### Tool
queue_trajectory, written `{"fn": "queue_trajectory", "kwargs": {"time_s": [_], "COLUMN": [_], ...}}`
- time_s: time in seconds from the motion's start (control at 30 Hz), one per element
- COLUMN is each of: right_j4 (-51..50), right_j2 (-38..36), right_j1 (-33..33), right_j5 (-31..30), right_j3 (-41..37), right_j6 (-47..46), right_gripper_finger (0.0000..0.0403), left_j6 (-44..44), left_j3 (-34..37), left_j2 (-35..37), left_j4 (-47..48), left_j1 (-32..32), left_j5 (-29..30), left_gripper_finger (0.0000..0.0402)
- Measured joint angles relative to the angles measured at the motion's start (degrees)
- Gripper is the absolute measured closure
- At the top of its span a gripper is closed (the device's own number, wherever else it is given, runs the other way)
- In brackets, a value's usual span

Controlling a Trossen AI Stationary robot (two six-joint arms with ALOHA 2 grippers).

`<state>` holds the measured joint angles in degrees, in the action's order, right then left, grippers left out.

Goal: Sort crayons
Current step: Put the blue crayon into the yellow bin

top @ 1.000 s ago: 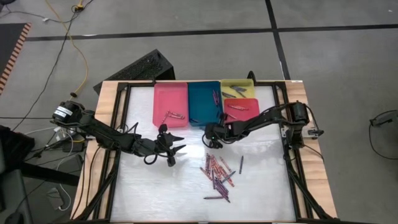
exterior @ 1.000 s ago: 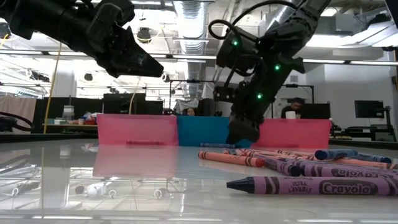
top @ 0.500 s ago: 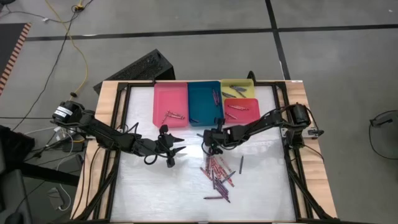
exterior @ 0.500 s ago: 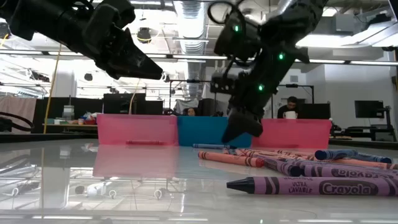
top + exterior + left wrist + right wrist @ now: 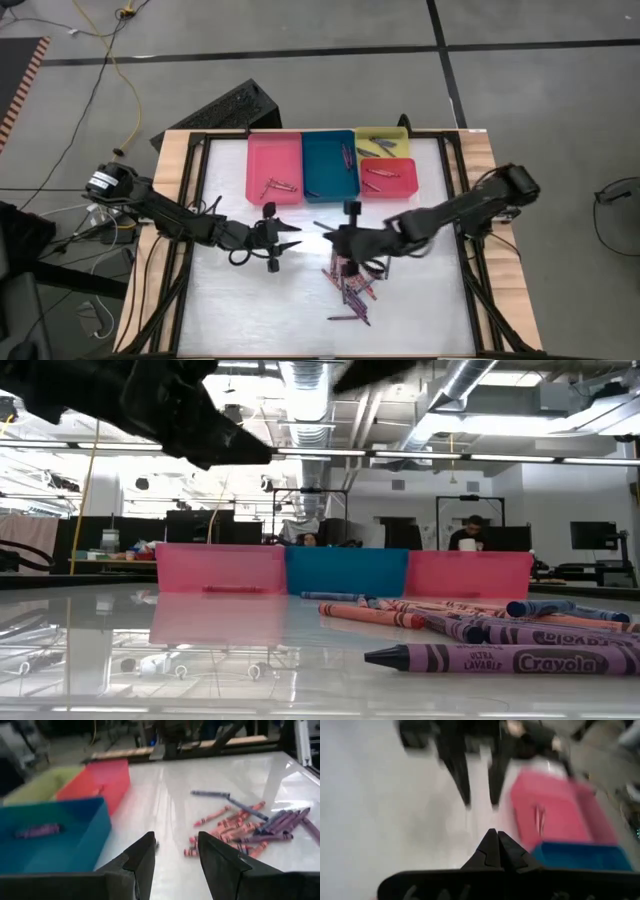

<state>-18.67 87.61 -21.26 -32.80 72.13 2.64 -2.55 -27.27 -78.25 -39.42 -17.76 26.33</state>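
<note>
The step in hand looks like a return to the pile for another pick, with sorting far from finished; a few crayons already lie in the trays, but most of the crayons (image 5: 350, 280) rest loose on the white table (image 5: 230, 300). The right gripper (image 5: 338, 240) hangs high above the near end of that pile, its fingers pressed together with nothing between them; the pink tray (image 5: 555, 810) and teal tray (image 5: 580, 857) lie ahead of it in its wrist view. The next move, as I judge it, calls for parting those fingers, dropping onto a single crayon and closing along its thin body without dragging its neighbours. The left gripper (image 5: 172, 865) hovers off the table, fingers partly apart and empty; the pile lies ahead of it and to one side, the teal tray (image 5: 50, 840) near on the other.
</note>
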Motion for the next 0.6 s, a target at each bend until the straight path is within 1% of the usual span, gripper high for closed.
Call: {"fn": "queue_trajectory", "kwargs": {"time_s": [0.07,0.13,0.27,0.4,0.53,0.6], "right_j4": [0.2,-0.1,-0.9,-1.3,-2.3,-2.7], "right_j2": [-2.9,-5.9,-9.8,-11.3,-11.2,-10.8], "right_j1": [-2.0,-3.4,-6.0,-8.0,-9.4,-9.7], "right_j5": [-0.1,-0.2,-0.3,-0.3,-0.3,-0.3], "right_j3": [0.5,0.5,0.6,0.6,0.6,0.6], "right_j6": [0.8,0.8,0.4,0.4,0.3,-0.3], "right_gripper_finger": [0.0403,0.0403,0.0403,0.0403,0.0403,0.0403], "left_j6": [-2.4,-2.8,-4.6,-7.6,-10.8,-12.7], "left_j3": [-0.1,-1.5,-6.2,-12.3,-17.4,-18.7], "left_j2": [-1.9,-5.0,-12.2,-17.6,-20.5,-20.5], "left_j4": [-2.6,-2.7,2.0,10.0,17.6,20.6], "left_j1": [1.1,2.5,5.4,7.9,10.3,11.5], "left_j5": [-3.7,-8.3,-15.4,-17.6,-19.8,-21.0], "left_gripper_finger": [0.0262,0.0262,0.0261,0.0261,0.0261,0.0261]}}
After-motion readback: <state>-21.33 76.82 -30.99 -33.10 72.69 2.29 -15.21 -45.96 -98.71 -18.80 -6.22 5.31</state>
